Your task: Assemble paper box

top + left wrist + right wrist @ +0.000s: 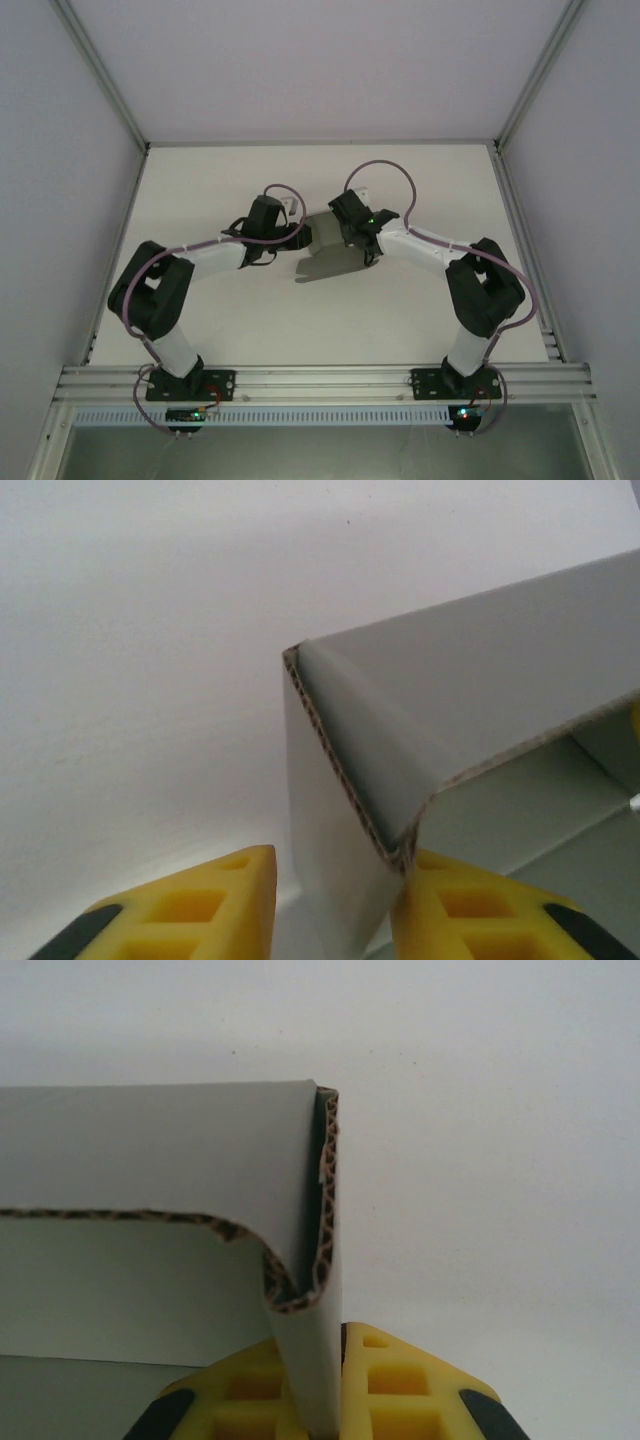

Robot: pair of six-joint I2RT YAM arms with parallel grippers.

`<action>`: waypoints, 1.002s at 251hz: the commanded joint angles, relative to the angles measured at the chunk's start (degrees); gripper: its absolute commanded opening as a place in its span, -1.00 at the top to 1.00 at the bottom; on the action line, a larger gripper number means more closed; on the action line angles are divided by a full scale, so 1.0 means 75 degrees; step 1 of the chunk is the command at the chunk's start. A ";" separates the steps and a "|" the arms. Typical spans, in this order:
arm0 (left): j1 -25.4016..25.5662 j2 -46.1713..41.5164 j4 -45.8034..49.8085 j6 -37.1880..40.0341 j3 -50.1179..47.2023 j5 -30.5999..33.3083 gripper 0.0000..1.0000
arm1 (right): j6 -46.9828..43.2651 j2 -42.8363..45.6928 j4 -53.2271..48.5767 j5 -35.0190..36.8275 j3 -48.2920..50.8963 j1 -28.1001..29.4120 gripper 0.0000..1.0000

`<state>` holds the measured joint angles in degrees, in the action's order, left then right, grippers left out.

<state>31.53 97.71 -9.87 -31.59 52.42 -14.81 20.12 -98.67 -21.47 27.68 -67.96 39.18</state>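
Top external view: you have the paper box [322,233] mid-tabletop [250,320], toward the far edge, between both arms.
Right gripper [320,1400]: pinched tight on one box wall.
Left gripper [335,910]: straddles a folded corner. One finger [480,910] touches the cardboard, the other sits just beside it. It does not grip yet.
Box inside: mostly hidden, cut off by the frame edges.

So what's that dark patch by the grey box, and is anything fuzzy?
Top view: the grey cardboard box throws a soft shadow on the white table, toward the arms. Left wrist view: the yellow gripper fingers look slightly soft. Right wrist view: the corrugated edge is crisp.
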 commanded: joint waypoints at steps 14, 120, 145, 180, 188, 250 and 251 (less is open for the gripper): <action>0.0230 0.0428 -0.0003 0.0181 0.0425 0.1188 0.64 | -0.0104 0.0293 0.0825 0.0048 0.0260 0.0245 1.00; 0.0730 0.1448 0.2295 -0.0815 0.1188 0.5956 1.00 | 0.0180 0.0634 0.1138 0.0379 0.0914 0.0438 1.00; 0.0787 0.1585 0.3034 -0.1500 0.1285 0.7077 1.00 | 0.0330 0.0656 0.1104 0.0593 0.0998 0.0448 1.00; 0.0782 0.1680 0.4108 -0.2577 0.1494 0.7823 1.00 | 0.0475 0.0628 0.1107 0.0686 0.1038 0.0438 1.00; 0.0772 0.1761 0.4493 -0.2813 0.1666 0.7976 1.00 | 0.0493 0.0626 0.1130 0.0690 0.1060 0.0432 1.00; 0.0727 0.1597 0.3841 -0.2676 0.1745 0.7125 0.92 | 0.0446 0.0619 0.1777 -0.0089 0.1323 0.0390 1.00; 0.0728 0.1585 0.3815 -0.2671 0.1743 0.7098 0.91 | 0.0440 0.0624 0.1787 -0.0097 0.1320 0.0390 1.00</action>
<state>41.58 107.98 12.93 -50.09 69.43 29.87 21.67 -96.84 -4.99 26.87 -59.72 43.05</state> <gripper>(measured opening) 0.081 0.075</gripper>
